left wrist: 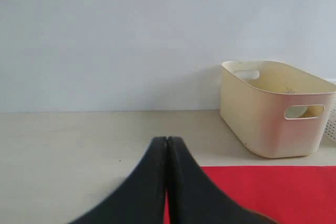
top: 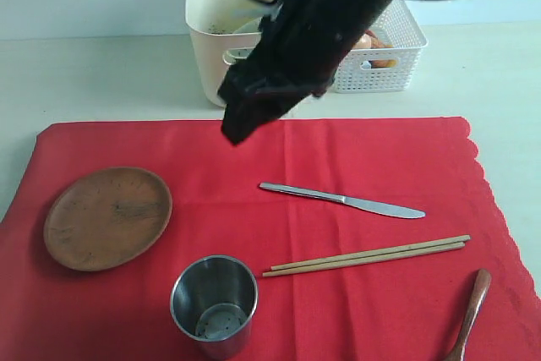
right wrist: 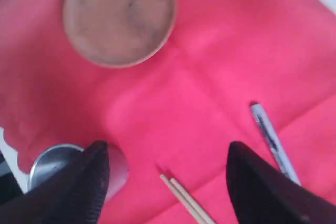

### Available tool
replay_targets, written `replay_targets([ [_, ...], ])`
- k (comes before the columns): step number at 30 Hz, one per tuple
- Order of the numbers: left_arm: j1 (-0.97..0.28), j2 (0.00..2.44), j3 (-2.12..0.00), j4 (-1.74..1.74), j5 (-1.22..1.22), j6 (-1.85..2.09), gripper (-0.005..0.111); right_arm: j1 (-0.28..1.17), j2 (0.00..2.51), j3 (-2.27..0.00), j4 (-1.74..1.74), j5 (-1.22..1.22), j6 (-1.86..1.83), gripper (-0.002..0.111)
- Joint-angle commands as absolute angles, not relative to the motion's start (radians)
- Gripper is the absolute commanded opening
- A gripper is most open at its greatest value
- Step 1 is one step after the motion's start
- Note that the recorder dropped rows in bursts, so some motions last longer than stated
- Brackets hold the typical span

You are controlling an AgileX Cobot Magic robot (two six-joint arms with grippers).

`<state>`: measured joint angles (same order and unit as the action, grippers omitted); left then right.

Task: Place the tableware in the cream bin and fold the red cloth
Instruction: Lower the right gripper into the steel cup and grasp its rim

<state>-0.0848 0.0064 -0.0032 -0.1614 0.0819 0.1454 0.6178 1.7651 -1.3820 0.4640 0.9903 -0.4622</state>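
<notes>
The red cloth (top: pixel 254 158) lies spread flat on the table. On it are the round wooden plate (top: pixel 107 217), the steel cup (top: pixel 214 298), the silver knife (top: pixel 342 200), the pale chopsticks (top: pixel 366 255) and the wooden spoon (top: pixel 472 310). The cream bin (top: pixel 207 61) stands behind the cloth, partly covered by my right arm. My right gripper (top: pixel 243 123) hangs open above the cloth's far middle. Its wrist view looks down on the plate (right wrist: pixel 119 17), cup (right wrist: pixel 50 162), chopsticks (right wrist: pixel 184 198) and knife (right wrist: pixel 270 140), with nothing between its fingers (right wrist: pixel 94 177). My left gripper (left wrist: pixel 167 141) is shut and empty near the cloth's corner (left wrist: pixel 262 192), facing the bin (left wrist: pixel 273 114). The white bowl is inside the cream bin.
A white lattice basket (top: pixel 385 57) with food items stands to the right of the cream bin. Bare beige table (top: pixel 93 82) lies behind and beside the cloth. The cloth's scalloped edge (top: pixel 494 209) runs down the right side.
</notes>
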Motion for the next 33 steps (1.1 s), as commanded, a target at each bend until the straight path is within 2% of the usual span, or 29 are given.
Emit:
replay_targets([
  [1,-0.090,0.000,0.000,-0.166,0.086,0.145,0.002,0.749,1.759,-1.292,0.408,0.903,-0.533,0.062],
  [5,-0.090,0.000,0.000,-0.166,0.086,0.145,0.002,0.830,1.760,-1.263,0.325,0.878,-0.531,0.062],
  [16,-0.090,0.000,0.000,-0.166,0.086,0.145,0.002,0.913,1.830,-1.263,0.302,0.894,-0.538,0.062],
  [27,-0.090,0.000,0.000,-0.166,0.086,0.145,0.002,0.919,1.941,-1.263,0.239,0.881,-0.538,0.062],
  [30,-0.090,0.000,0.000,-0.166,0.086,0.145,0.002,0.919,1.943,-1.263,0.239,0.877,-0.538,0.055],
  [33,-0.090,0.000,0.000,-0.166,0.086,0.145,0.002,0.919,1.943,-1.263,0.244,0.870,-0.538,0.040],
])
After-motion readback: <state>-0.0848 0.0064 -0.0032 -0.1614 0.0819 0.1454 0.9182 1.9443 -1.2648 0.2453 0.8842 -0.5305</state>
